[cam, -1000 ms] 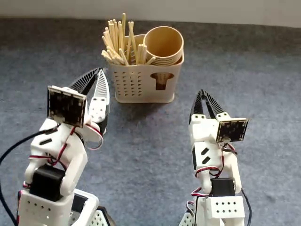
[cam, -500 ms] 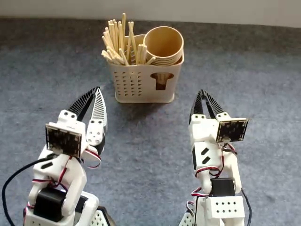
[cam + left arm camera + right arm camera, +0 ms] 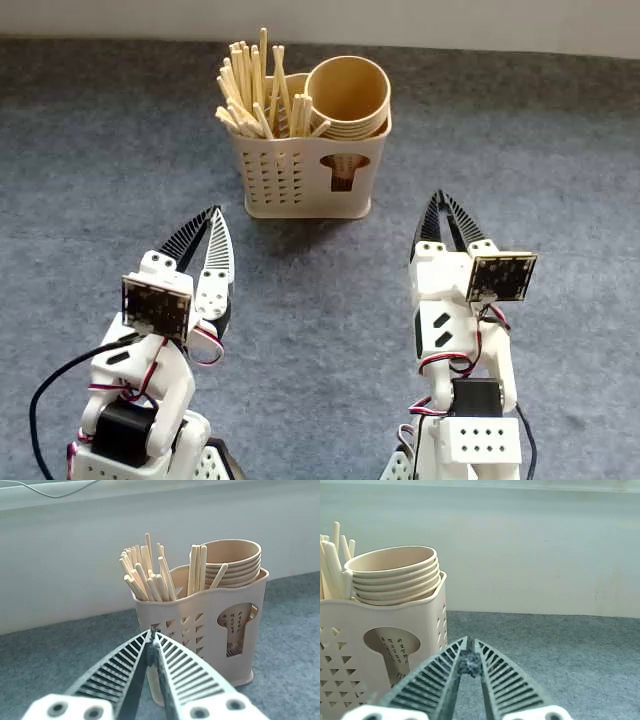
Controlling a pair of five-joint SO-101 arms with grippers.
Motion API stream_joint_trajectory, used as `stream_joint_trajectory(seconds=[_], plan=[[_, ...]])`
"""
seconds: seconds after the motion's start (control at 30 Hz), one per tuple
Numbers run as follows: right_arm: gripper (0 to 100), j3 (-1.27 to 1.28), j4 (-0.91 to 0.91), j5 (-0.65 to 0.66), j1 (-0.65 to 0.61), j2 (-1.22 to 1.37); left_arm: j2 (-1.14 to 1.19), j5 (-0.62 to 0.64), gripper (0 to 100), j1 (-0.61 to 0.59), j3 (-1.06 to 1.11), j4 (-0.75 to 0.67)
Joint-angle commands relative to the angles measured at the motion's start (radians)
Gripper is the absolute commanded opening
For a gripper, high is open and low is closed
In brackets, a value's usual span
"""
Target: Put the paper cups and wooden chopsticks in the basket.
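Note:
The cream basket (image 3: 300,180) stands at the back centre of the grey cloth. A bundle of wooden chopsticks (image 3: 258,90) stands in its left compartment and a stack of paper cups (image 3: 348,95) sits in its right one. The left wrist view shows the chopsticks (image 3: 150,575), the cups (image 3: 232,562) and the basket (image 3: 210,625) beyond my left gripper (image 3: 152,632), which is shut and holds nothing. My left gripper (image 3: 213,213) lies in front of the basket's left side. My right gripper (image 3: 440,197) is shut, empty, to the basket's front right; its tips (image 3: 468,641) point past the cups (image 3: 395,575).
Grey carpet-like cloth (image 3: 540,170) covers the whole table, with bare room on both sides of the basket and between the two arms. A pale wall (image 3: 545,545) runs along the far edge.
My left arm has drawn back from the basket toward its base and come lower, its fingers shut throughout. The right arm has shifted very slightly to the right.

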Motion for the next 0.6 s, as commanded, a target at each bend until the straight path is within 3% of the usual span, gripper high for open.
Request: stream_joint_trajectory(seconds=[0.0,0.2,0.57], plan=[[0.9,-0.012,-0.005,0.002,0.012,-0.073,-0.01,0.003,1,0.015,0.022,-0.032],[0.9,0.074,0.042,0.009,0.008,-0.348,-0.01,0.003,1,0.013,0.081,-0.101],[0.9,0.087,0.036,0.002,0.008,-0.335,-0.01,0.003,1,0.013,0.087,-0.107]])
